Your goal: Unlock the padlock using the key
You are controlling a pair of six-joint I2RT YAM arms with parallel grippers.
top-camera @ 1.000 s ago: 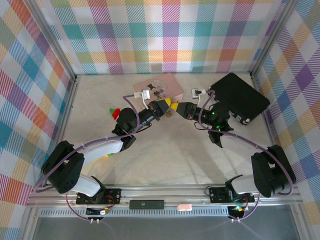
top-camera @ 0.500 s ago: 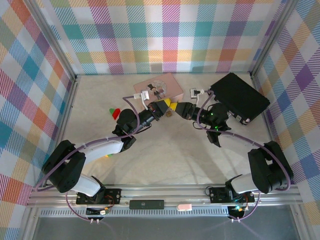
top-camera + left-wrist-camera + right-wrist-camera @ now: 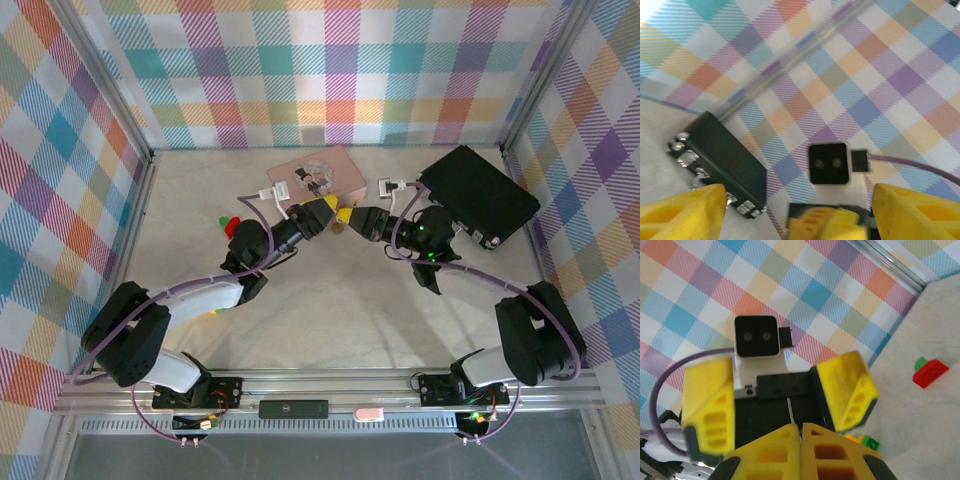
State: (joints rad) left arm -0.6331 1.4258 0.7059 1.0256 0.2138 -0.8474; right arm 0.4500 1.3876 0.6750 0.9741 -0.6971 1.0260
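My right gripper (image 3: 801, 427) is shut on the key (image 3: 789, 407), a thin silvery sliver sticking out from between its yellow fingers. It points into my left gripper (image 3: 777, 390), which faces it tip to tip with its jaws wide open and nothing between them. From above, the left gripper (image 3: 325, 208) and right gripper (image 3: 347, 216) meet just in front of the pink box. A tiny brass speck, seemingly the padlock (image 3: 338, 227), sits just below the two sets of fingertips. In the left wrist view my left gripper (image 3: 800, 200) frames the right gripper (image 3: 827, 222).
The pink picture-lid box (image 3: 318, 172) lies just behind the grippers. A black case (image 3: 478, 192) sits at the back right. Red and green toy bricks (image 3: 229, 224) lie left of my left arm. Plaid walls close in three sides.
The left gripper has gone from shut to wide open. The right gripper has closed fully on the key. The left wrist has shifted slightly left.
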